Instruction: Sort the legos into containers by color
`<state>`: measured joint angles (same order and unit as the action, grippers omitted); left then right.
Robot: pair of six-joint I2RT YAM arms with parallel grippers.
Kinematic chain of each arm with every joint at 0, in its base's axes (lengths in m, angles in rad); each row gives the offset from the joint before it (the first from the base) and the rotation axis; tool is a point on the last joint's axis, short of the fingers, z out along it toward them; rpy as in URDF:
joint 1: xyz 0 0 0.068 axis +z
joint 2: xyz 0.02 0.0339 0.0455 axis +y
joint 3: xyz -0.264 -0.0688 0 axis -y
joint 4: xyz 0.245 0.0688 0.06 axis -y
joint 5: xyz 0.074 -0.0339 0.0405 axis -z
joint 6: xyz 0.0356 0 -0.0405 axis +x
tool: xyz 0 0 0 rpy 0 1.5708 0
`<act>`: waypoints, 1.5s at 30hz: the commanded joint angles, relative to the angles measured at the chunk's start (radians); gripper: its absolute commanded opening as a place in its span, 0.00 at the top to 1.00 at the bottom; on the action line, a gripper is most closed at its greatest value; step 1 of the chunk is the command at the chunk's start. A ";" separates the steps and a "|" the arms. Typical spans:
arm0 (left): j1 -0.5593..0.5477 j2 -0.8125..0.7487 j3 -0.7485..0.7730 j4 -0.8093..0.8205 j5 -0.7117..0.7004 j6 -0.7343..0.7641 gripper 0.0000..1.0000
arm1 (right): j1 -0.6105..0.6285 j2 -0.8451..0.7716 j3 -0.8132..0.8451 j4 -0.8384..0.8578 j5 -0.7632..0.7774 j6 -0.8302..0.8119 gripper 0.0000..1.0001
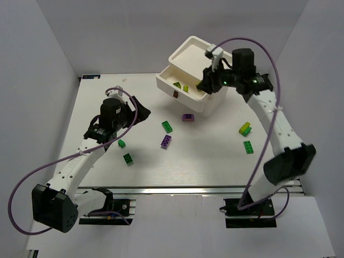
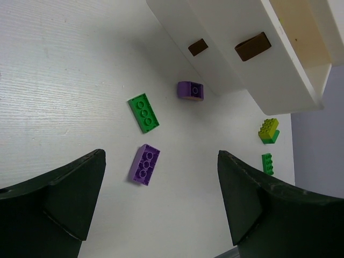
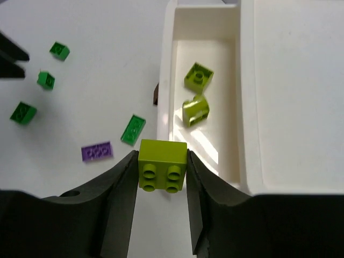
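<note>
My right gripper [image 1: 207, 84] is shut on a yellow-green lego [image 3: 162, 171] and holds it above the near edge of the lower white container [image 3: 167, 64]. Two yellow-green legos [image 3: 198, 76] [image 3: 195, 110] lie in that container. A second white container [image 1: 193, 51] sits offset on top of it. My left gripper [image 2: 161, 157] is open and empty above the table, near a purple lego [image 2: 144, 164] and a green lego [image 2: 143, 113]. Another purple lego [image 1: 187, 117] lies beside the lower container's front wall.
Three green legos [image 1: 121, 143] [image 1: 128, 158] lie at the left near my left arm. A yellow-green lego stacked on a green one [image 1: 245, 128] and a green lego [image 1: 248, 147] lie at the right. Brown marks [image 2: 252, 46] show on the containers' sides.
</note>
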<state>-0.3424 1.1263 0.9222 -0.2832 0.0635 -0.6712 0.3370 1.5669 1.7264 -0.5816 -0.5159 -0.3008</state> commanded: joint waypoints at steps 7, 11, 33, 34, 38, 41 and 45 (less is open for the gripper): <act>-0.001 -0.045 -0.022 0.033 0.024 -0.005 0.05 | 0.054 0.298 0.272 0.010 0.106 0.150 0.74; -0.001 -0.063 -0.039 0.033 0.029 -0.014 0.05 | 0.057 0.285 0.252 0.028 0.135 0.124 0.45; -0.001 -0.020 -0.085 0.185 0.186 -0.007 0.36 | -0.268 -0.192 -0.152 -0.141 0.246 0.123 0.53; -0.001 -0.017 -0.082 0.185 0.190 -0.005 0.34 | -0.280 -0.197 -0.174 -0.158 0.247 0.115 0.36; -0.001 0.004 -0.069 0.193 0.217 0.001 0.21 | -0.368 -0.173 -0.284 -0.219 0.214 0.005 0.18; -0.001 0.020 -0.057 0.181 0.236 0.012 0.18 | -0.427 -0.150 -0.361 -0.270 0.157 -0.175 0.13; -0.001 0.017 -0.066 0.177 0.240 0.006 0.18 | -0.460 -0.114 -0.427 -0.273 0.201 -0.359 0.11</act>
<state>-0.3424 1.1561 0.8440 -0.1200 0.2756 -0.6735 -0.1097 1.4551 1.3109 -0.8234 -0.3141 -0.4599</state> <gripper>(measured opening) 0.823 0.887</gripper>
